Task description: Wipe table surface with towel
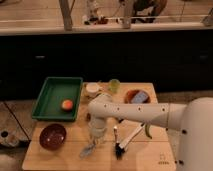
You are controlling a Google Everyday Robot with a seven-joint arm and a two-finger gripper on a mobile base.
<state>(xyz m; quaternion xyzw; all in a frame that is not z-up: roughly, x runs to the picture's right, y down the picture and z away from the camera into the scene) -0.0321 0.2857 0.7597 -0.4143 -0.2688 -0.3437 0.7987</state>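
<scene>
White robot arm's hand [93, 141] lowered over light wooden bench [60, 159], front centre, grip state cannot be told; pale crumpled towel [88, 149] on bench just below hand; dark red round bowl [52, 136] left; black-handled brush [121, 145] right; green rectangular plastic tray [56, 97] holding orange fruit [67, 104] behind

The robot's arm [131, 113] is a thick, smooth white tube with rounded joint housings and a row of small dark dots along its side. It widens into a bulky white shoulder at the right edge. Its hand [95, 136] is a paler, greyish-white assembly low over the tabletop [150, 156].
</scene>
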